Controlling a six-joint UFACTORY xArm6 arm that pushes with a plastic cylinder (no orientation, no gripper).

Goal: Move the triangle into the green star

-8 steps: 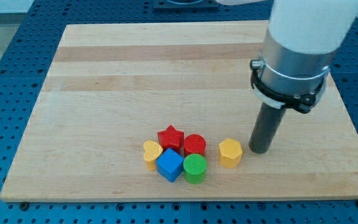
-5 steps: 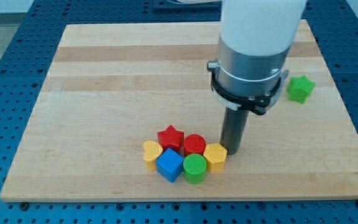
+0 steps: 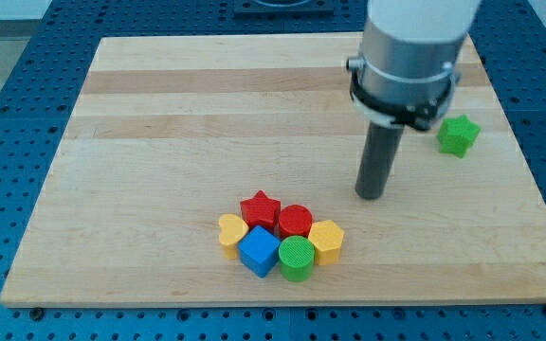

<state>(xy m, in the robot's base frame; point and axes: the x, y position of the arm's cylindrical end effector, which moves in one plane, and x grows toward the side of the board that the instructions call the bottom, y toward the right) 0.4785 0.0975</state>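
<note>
A green star block lies alone near the board's right edge. No triangle block shows in this view. My tip stands on the board left and below the green star, and up and right of a cluster near the view's bottom: a red star, a red cylinder, a yellow heart, a blue cube, a green cylinder and a yellow hexagon. The tip touches none of them.
The wooden board rests on a blue perforated table. The arm's white and grey body hangs over the board's upper right and hides part of it.
The tip pushed the yellow hexagon left against the cluster, then pulled away up and to the right. The green star came into view as the arm shifted.
</note>
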